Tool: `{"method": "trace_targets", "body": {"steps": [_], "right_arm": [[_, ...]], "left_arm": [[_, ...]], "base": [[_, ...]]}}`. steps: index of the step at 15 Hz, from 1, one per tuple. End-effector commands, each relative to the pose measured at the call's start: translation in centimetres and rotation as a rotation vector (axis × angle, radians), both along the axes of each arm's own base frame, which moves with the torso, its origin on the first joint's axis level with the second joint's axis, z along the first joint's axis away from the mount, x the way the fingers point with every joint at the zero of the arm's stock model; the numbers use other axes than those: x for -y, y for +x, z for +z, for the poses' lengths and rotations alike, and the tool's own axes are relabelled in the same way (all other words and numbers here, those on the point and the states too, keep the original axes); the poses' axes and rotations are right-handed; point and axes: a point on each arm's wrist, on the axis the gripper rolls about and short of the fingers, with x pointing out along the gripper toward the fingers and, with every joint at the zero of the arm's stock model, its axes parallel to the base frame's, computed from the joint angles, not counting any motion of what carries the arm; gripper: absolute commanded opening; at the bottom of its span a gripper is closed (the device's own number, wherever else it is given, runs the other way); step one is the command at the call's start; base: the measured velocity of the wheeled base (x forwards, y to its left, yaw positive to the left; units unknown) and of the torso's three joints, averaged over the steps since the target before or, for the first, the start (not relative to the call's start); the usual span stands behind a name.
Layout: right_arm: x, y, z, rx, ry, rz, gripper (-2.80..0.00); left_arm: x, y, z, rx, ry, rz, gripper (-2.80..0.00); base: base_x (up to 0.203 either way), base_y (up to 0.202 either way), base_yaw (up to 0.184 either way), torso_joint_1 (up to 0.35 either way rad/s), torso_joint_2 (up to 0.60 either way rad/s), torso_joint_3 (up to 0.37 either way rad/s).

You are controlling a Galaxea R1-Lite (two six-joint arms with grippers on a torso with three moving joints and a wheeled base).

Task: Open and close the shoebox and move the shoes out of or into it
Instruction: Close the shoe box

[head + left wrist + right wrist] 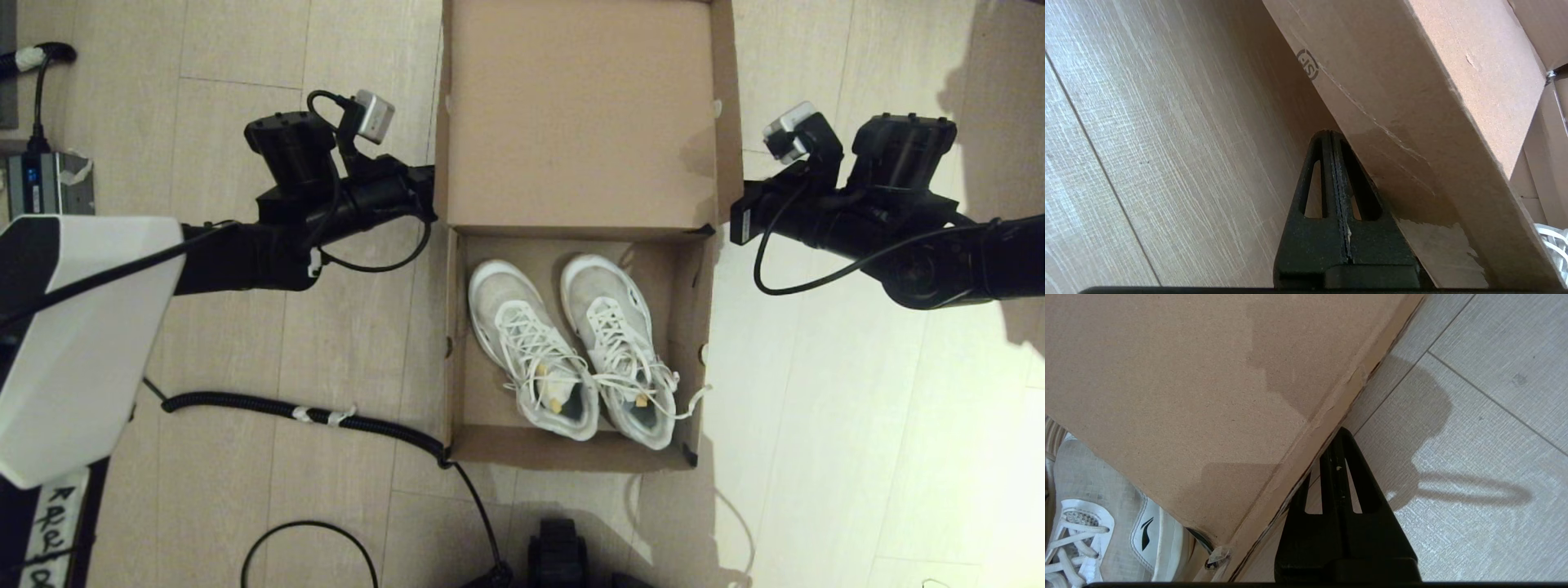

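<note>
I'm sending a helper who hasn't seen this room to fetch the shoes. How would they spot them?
Find the big brown cardboard shoebox on the pale wooden floor, its hinged lid standing open between the left claw and right claw. Inside lie the shoes, side by side. They are the only white things in it: mesh lace-up sneakers with loose white laces and yellowish insoles.

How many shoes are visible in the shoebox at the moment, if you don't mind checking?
2. The left shoe and the right shoe lie side by side inside the open shoebox, toes toward the raised lid. None appears hidden.
</note>
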Motion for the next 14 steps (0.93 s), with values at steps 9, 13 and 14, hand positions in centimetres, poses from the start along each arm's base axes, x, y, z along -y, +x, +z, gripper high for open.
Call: {"method": "trace_targets", "body": {"steps": [9, 13, 14], "right_arm": [[0.1, -0.6, 1.6, 0.046, 0.006, 0.0, -2.8], [0.1, -0.9, 2.0, -0.036, 0.169, 0.021, -2.8], [0.3, -0.8, 1.8, -0.056, 0.189, 0.025, -2.8]], "left_arm": [[-0.3, 0.0, 0.1, 0.007, 0.0, 0.002, -2.8], [-0.4, 0.0, 0.1, 0.004, 0.0, 0.001, -2.8], [-0.5, 0.1, 0.1, 0.001, -0.002, 0.003, -2.8]], "base": [[0.0, 0.0, 0.0, 0.0, 0.0, 0.0], [0.0, 0.0, 0.0, 0.0, 0.0, 0.0], [0.0, 0.0, 0.0, 0.0, 0.0, 0.0]]}}
